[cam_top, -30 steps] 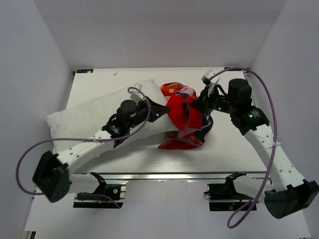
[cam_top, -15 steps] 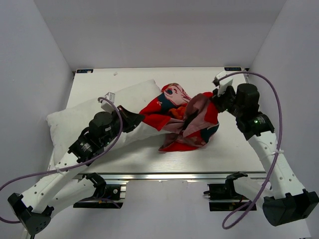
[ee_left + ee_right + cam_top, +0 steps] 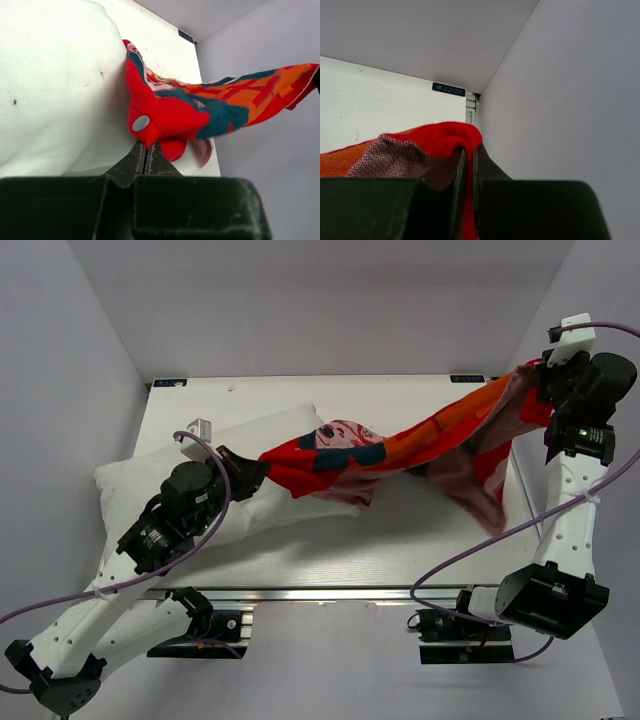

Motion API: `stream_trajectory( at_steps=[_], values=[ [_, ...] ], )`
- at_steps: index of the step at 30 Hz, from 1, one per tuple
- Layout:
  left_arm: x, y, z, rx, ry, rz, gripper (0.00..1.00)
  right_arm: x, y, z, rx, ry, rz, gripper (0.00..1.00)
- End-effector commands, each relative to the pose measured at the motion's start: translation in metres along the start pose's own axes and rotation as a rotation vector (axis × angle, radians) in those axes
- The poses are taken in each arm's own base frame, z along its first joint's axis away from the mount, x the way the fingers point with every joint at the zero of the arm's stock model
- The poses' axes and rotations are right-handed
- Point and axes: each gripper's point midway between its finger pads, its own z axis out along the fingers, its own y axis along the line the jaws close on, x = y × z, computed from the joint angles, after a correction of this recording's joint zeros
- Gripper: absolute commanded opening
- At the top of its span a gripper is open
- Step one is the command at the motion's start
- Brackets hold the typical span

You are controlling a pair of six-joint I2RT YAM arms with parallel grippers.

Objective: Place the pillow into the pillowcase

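The red pillowcase (image 3: 400, 445) is stretched in the air between both arms, its printed face showing near the middle. My left gripper (image 3: 252, 469) is shut on its left corner (image 3: 150, 125), which carries a grey snap, right beside the white pillow (image 3: 150, 480). My right gripper (image 3: 545, 370) is raised at the far right and shut on the other red edge (image 3: 455, 137). The dull pink inner side (image 3: 480, 480) hangs down below the right end. The pillow (image 3: 55, 85) lies on the left half of the table (image 3: 420, 540), under the left arm.
White walls close in the table on three sides; the right wall (image 3: 570, 100) is close beside the right gripper. A black label (image 3: 448, 89) marks the table's far right corner. Purple cables loop from both arms.
The bunched pillowcase has been pulled out into a long band. My right gripper rose and swung far right with its edge; my left gripper drew back left over the pillow with its corner.
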Motion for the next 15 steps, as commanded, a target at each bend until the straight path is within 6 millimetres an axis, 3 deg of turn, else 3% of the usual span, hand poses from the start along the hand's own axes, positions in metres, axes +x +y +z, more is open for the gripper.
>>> stream_trajectory(
  at_steps=[1, 8, 12, 13, 14, 15],
  values=[
    [-0.021, -0.012, -0.004, 0.019, -0.054, 0.033, 0.00, -0.015, -0.012, -0.004, 0.030, -0.077, -0.065, 0.00],
    [-0.042, -0.023, -0.012, 0.027, -0.096, 0.088, 0.00, 0.004, -0.020, 0.002, 0.038, -0.048, -0.081, 0.00],
    [-0.037, -0.042, -0.005, 0.111, -0.070, 0.093, 0.00, 0.020, 0.007, 0.001, -0.104, -0.023, -0.120, 0.00],
    [-0.037, -0.050, 0.000, 0.144, -0.069, 0.101, 0.00, 0.022, 0.017, -0.006, -0.145, -0.019, -0.128, 0.09],
    [-0.030, -0.052, 0.004, 0.157, -0.042, 0.116, 0.00, 0.020, 0.031, -0.011, -0.219, -0.045, -0.139, 0.24],
    [-0.021, -0.060, 0.004, 0.200, 0.008, 0.122, 0.00, 0.024, 0.041, -0.015, -0.263, -0.053, -0.172, 0.58]
  ],
)
